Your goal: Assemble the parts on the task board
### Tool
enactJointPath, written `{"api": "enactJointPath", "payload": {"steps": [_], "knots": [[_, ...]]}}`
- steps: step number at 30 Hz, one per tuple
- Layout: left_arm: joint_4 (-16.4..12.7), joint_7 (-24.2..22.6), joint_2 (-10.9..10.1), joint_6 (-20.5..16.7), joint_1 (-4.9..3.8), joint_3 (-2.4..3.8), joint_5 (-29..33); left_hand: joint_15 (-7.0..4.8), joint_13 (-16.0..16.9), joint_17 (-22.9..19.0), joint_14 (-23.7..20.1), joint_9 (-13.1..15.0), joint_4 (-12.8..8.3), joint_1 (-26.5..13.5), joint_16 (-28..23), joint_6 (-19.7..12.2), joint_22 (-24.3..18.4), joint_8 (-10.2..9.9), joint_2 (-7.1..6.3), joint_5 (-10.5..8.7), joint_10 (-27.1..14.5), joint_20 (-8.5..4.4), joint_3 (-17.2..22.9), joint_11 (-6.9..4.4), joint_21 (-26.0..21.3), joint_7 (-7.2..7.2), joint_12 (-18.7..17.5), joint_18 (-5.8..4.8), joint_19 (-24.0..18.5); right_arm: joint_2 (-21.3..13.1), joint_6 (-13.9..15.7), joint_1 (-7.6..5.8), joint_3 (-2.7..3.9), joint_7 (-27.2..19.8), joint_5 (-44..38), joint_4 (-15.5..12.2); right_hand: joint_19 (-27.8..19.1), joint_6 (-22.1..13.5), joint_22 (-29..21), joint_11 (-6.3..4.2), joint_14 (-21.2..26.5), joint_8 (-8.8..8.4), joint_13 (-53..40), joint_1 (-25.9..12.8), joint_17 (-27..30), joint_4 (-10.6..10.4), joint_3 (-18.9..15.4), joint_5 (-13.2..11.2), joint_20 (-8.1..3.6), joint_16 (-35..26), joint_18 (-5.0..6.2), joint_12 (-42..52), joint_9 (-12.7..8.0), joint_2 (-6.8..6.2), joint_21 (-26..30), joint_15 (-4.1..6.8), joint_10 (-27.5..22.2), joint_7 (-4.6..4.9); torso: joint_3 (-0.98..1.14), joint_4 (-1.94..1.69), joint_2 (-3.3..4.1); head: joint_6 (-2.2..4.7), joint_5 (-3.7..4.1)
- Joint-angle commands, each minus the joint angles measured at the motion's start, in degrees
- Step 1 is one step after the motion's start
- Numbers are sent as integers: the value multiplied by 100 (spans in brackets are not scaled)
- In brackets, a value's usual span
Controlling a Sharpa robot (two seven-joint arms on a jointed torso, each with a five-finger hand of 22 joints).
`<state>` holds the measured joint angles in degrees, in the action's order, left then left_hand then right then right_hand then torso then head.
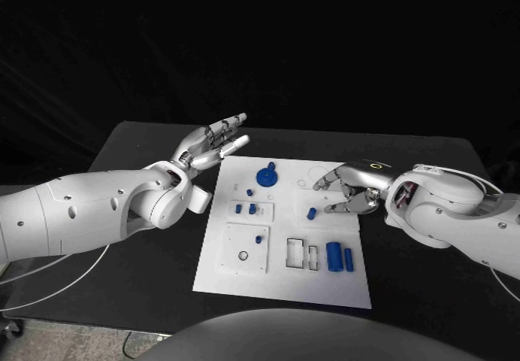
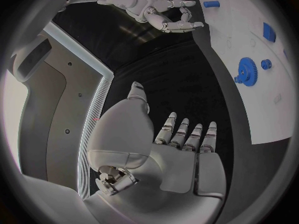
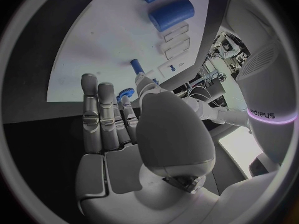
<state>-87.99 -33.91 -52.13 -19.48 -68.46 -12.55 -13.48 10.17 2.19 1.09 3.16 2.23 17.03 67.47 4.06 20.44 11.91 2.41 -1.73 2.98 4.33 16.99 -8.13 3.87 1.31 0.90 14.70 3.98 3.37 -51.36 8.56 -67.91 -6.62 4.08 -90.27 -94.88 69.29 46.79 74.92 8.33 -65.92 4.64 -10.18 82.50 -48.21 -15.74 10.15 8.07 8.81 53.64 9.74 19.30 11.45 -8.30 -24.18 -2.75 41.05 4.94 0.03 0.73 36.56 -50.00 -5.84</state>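
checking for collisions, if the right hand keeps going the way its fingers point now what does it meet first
Probably the small blue peg lying on the task board. The right hand hovers over the board's right part with its fingers aimed leftward across it, the peg just below them. Beyond lies the blue gear. Height above the board is unclear.

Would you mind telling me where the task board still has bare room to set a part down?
The near strip of the task board, below the square plate and the two cylinders, is bare. So is the far right corner beyond the right hand. The middle is crowded: gear, small pegs, and right hand over a short peg. The left hand hovers off the far left corner.
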Motion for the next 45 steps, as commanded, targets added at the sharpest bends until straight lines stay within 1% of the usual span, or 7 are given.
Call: {"api": "enactJointPath", "payload": {"steps": [1, 5, 9, 14, 25, 36, 45], "knots": [[-6, -146, 7, 107, 8, 4, 100, -60, -8, -18, -100, -2, 3, -122, -87, -17, -336, -26, -92, -18, -47, 1, 96, -89, -39, 36, -48, -53, -129, 44, -101, 56, 2, -58, -48, 50, 60, 75, 124, -16, 3, 46, 3, 55, 0, 45, 16, 56, -2, 20, 0, 48, 15, 45, 20, -33, 104, 7, -11, -5, 0, 0, 4], [-9, -150, 2, 90, 12, 4, 109, -145, -26, -44, -191, -16, 6, -201, -196, -165, -449, -40, -173, -19, -137, 2, 160, -210, -46, -79, -181, -47, -168, 115, -137, 144, 2, -79, -72, 115, 77, 138, 139, -35, -3, 69, -1, 64, -1, 101, 18, 75, 1, 37, -3, 86, 22, 80, 14, -38, 222, 81, -12, -3, 2, 0, 4], [-13, -164, -3, 114, 14, 4, 169, -104, -62, -56, -215, -81, 3, -235, -244, -900, -539, -103, -112, -17, -302, 3, 230, -11, -52, -597, -457, -42, -191, 210, -105, 247, 2, -134, -94, 182, 119, 150, 169, -51, -39, 58, -8, 86, -35, 186, 23, 86, 8, 92, -13, 140, 13, 118, -39, -49, 407, 179, -9, -4, 8, 0, -8], [-14, -216, -4, 79, 17, 4, 221, -256, -67, -97, -294, -92, 0, -289, -370, -1109, -694, -114, -74, -18, -334, -11, 236, 185, -70, -698, -510, -36, -233, 289, -96, 295, 2, -180, -117, 222, 160, 198, 195, -74, -74, 67, -8, 98, -59, 265, 29, 107, 1, 137, -16, 170, 11, 153, -85, -35, 566, 245, -11, -7, 8, 0, -8], [-5, -288, -3, -39, 44, 5, 248, -762, -75, -109, -316, -45, 18, -274, -406, -770, -1157, -56, -551, -9, -362, -321, 50, -526, -126, -319, -573, 43, -334, 421, -141, 352, 2, -199, -171, 274, 186, 481, 221, -113, -74, 177, -11, 160, -36, 448, 81, 272, -33, 146, -17, 171, 71, 206, -70, 3, 726, 271, -9, -2, 12, 0, 1], [-24, -257, -11, 155, 59, 5, 318, -447, -70, -109, -316, -57, -16, -61, -406, -722, -1100, -80, 201, 147, -353, -203, 294, -164, -116, -289, -492, 153, -328, 463, -75, 369, 2, -214, -222, 282, 271, 916, 292, -178, -150, 373, 30, 474, -125, 789, 477, 881, -106, 259, -40, 167, 272, 262, -294, 74, 1172, 312, -10, -2, 7, 0, -32], [-30, -216, -13, 265, 60, 5, 325, -401, -62, -109, -316, -55, -30, 216, -406, -692, -1055, -77, 473, 460, -340, -65, 150, 74, -107, -250, -393, 273, -317, 428, 229, 368, 3, -364, -237, 217, 515, 1320, 393, -346, -475, 596, 41, 461, -422, 886, 657, 876, -221, 570, -109, 216, 501, 280, -919, 210, 1705, 286, -11, -2, 2, 0, -47]]}}
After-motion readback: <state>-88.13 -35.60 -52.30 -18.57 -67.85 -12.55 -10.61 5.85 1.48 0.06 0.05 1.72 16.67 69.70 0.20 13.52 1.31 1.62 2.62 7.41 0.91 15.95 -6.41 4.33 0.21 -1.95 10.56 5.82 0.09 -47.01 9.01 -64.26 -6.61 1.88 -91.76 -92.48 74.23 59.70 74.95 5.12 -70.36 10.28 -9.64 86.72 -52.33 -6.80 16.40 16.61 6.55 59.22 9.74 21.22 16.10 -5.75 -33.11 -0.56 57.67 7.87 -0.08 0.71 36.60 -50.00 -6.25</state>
